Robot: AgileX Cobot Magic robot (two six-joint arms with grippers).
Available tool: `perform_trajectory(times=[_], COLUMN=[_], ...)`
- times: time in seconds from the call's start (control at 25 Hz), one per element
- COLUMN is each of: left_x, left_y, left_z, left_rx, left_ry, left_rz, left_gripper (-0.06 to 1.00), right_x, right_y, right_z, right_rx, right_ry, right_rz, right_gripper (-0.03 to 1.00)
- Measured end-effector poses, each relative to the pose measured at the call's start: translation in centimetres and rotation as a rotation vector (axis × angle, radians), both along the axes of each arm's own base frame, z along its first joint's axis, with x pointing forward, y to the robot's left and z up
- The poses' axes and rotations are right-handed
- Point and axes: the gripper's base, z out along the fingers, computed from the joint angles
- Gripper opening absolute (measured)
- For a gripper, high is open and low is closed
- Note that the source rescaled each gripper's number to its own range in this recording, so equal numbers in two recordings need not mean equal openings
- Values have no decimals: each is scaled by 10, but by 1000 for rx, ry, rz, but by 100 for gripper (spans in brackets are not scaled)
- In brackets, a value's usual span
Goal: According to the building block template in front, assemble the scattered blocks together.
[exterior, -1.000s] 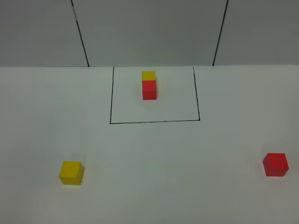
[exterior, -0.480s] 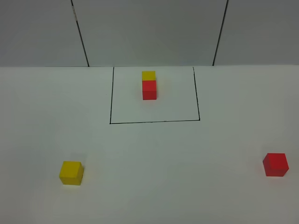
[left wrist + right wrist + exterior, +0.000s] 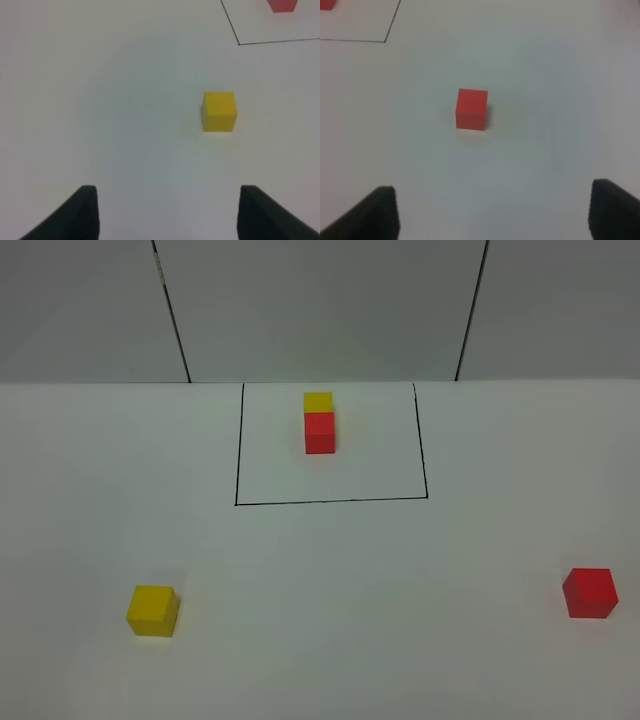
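The template, a yellow cube (image 3: 318,402) touching a red cube (image 3: 320,432), sits inside a black-lined rectangle (image 3: 330,502) at the back middle. The loose yellow cube (image 3: 153,610) lies at the front left; it also shows in the left wrist view (image 3: 219,111), ahead of my open, empty left gripper (image 3: 167,215) and off to one side. The loose red cube (image 3: 589,592) lies at the right edge; in the right wrist view (image 3: 471,109) it sits ahead of my open, empty right gripper (image 3: 492,215). Neither gripper shows in the exterior view.
The white table (image 3: 350,610) ends at a grey panelled wall (image 3: 320,310) just behind the rectangle. A corner of the template's red cube (image 3: 282,5) and the rectangle's line show in the left wrist view.
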Motion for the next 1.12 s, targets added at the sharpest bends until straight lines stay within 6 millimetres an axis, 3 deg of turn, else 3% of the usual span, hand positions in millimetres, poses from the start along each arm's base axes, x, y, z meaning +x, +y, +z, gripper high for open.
perform_trajectory(times=[0.76,0.96,1.12], left_x=[2,25,61], left_y=[0,-1,-2], left_z=[4,18,26], left_rx=[-2,-12,-14], left_ry=[-12,41,168], left_rz=[2,1,3], left_gripper=[39,44,60], right_x=[0,0,0], right_y=[0,0,0], right_z=[0,0,0], right_rx=[-1,-2,-2], right_ry=[0,0,0], right_rz=[-1,-1,-1], right_gripper=[60,60,60])
